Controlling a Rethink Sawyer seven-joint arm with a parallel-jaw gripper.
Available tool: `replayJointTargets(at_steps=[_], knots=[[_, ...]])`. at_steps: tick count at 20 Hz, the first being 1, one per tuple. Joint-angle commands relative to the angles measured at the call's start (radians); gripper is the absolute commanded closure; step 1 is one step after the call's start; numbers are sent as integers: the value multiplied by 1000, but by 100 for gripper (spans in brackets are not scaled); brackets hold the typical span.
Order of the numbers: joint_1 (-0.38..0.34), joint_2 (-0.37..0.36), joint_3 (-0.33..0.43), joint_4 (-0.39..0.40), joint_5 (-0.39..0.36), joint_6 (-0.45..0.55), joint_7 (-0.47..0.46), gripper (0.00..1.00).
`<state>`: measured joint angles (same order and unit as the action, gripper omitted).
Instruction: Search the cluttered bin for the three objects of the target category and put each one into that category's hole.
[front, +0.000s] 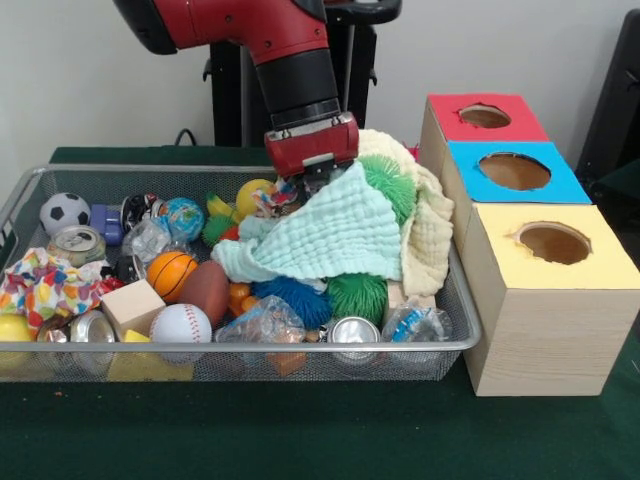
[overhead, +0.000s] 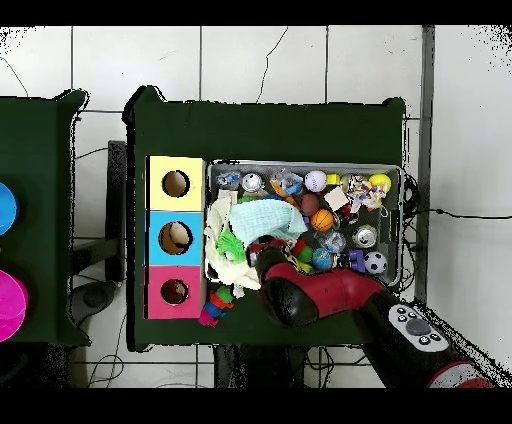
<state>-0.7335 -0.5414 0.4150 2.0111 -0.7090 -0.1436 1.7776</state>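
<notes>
Front view taken low and close across the table, overhead view taken from high, straight down, wire bin (front: 455, 300) (overhead: 400, 215) and three-holed box (front: 540, 300) (overhead: 156, 237) shared.

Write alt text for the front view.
A red robot arm's gripper reaches into a wire bin of balls, cans and toys, at a mint cloth. Beside the bin stand red, blue and yellow boxes with holes.

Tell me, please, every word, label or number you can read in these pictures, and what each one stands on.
No text can be read.
Cans: any print is too blurred to read.
Crumpled wrapper: coloured pattern only, no letters made out.
Boxes: plain red, blue and yellow tops, no labels.
Arm's buttons: markings too small to read.
</notes>
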Motion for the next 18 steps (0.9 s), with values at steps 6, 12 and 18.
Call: replayJointTargets(at_steps=[6, 12, 18], knots=[[-67, 104, -12, -2, 23, 31, 139, 0], [-47, 100, 37, 28, 104, 43, 181, 0], [-52, 29, 95, 77, 201, 93, 189, 0]])
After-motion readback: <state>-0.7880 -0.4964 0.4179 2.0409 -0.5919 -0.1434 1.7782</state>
